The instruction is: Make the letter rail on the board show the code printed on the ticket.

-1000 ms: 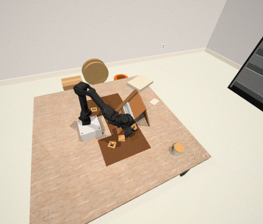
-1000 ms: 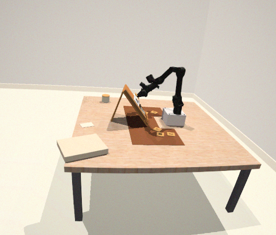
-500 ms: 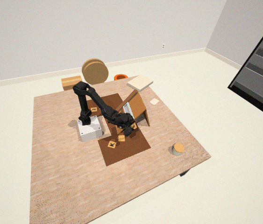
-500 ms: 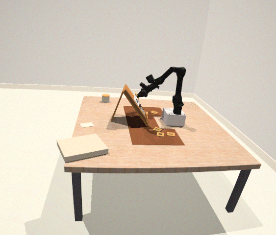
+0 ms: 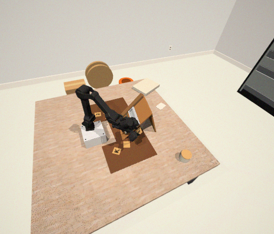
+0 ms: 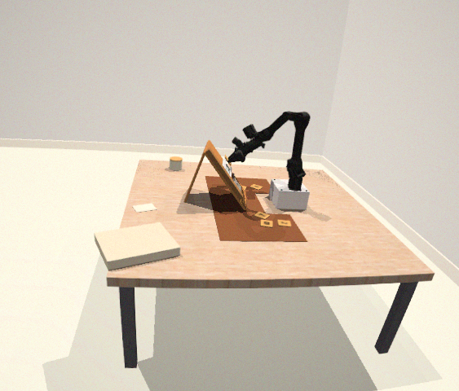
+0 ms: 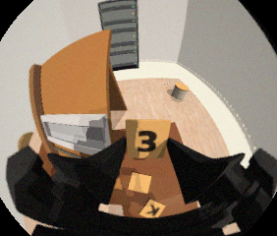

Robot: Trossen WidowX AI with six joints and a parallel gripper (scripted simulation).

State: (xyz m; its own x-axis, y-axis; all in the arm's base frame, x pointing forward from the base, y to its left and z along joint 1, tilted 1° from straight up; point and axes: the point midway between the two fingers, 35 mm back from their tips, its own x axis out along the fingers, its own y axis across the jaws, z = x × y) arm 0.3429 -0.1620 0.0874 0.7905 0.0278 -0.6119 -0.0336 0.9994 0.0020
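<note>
My gripper is shut on the tile marked 3. It holds the tile upright in the air, just beside the right edge of the leaning board. The grey rail piece shows on the board's face; its lettering cannot be read. A K tile and a tile with no letter visible lie on the brown mat. Another tile lies on the mat's far part, and several tiles show in the exterior view. The ticket's print cannot be made out.
A white card lies behind the board. A thick cream slab lies near the table edge. A grey can with an orange top stands near a corner.
</note>
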